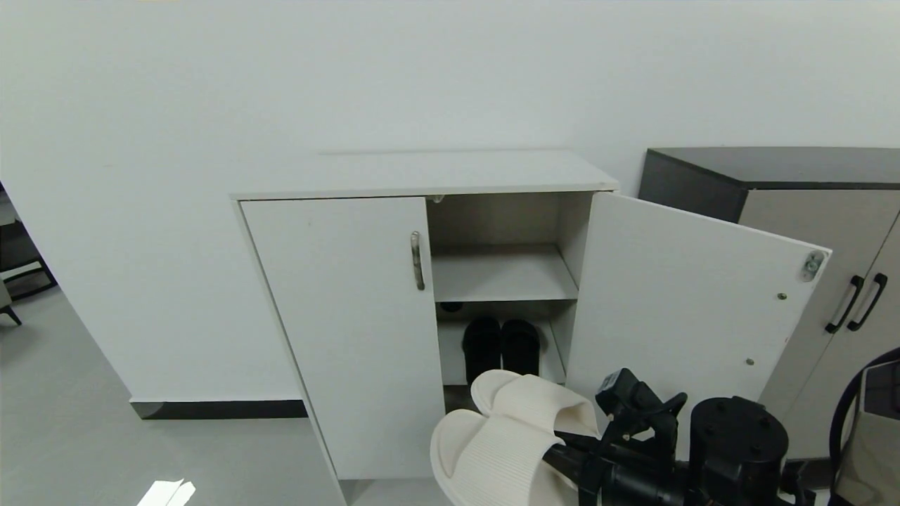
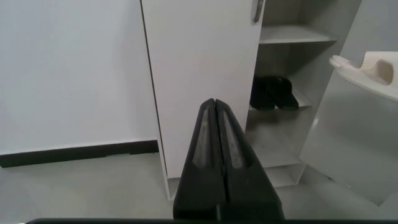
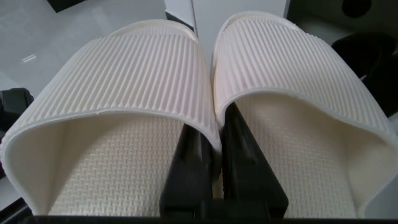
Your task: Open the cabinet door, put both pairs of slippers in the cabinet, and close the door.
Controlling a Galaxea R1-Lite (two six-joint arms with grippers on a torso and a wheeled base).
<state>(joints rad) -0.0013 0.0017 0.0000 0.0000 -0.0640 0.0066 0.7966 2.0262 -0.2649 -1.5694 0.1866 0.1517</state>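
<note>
The white cabinet stands against the wall with its right door swung open and its left door shut. A black pair of slippers lies on the lower shelf, also seen as the black slippers in the left wrist view. My right gripper is shut on the inner sides of the cream slippers, one finger inside each. That cream pair hangs in front of the cabinet opening, toes toward it. My left gripper is shut and empty, facing the left door.
A grey and black cabinet stands just right of the open door. The upper shelf holds nothing. Grey floor stretches to the left, with chair legs at the far left edge.
</note>
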